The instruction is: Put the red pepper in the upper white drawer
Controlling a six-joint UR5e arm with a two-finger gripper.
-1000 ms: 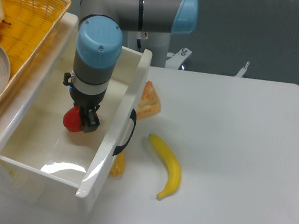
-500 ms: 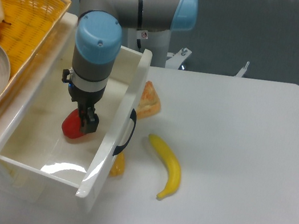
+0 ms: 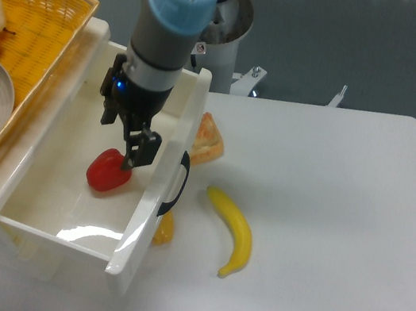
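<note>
The red pepper (image 3: pixel 108 171) lies on the floor of the upper white drawer (image 3: pixel 150 218), which stands pulled out with its dark curved handle (image 3: pixel 178 185) facing the table. My gripper (image 3: pixel 125 142) is open and empty. It hangs above the drawer, just above and to the right of the pepper, not touching it. One dark fingertip (image 3: pixel 134 155) shows close to the pepper's top right; the other finger is less clear, near the wrist's left side.
A yellow wicker basket (image 3: pixel 46 22) with a plate of fruit sits at the left above the drawer. On the white table lie a banana (image 3: pixel 233 232), a pinkish-orange wedge (image 3: pixel 207 139) and a small orange pepper (image 3: pixel 164 230) by the drawer front.
The gripper lowered the red pepper onto the drawer floor, let go of it, and has risen up and to the right. The pepper stays in the drawer.
</note>
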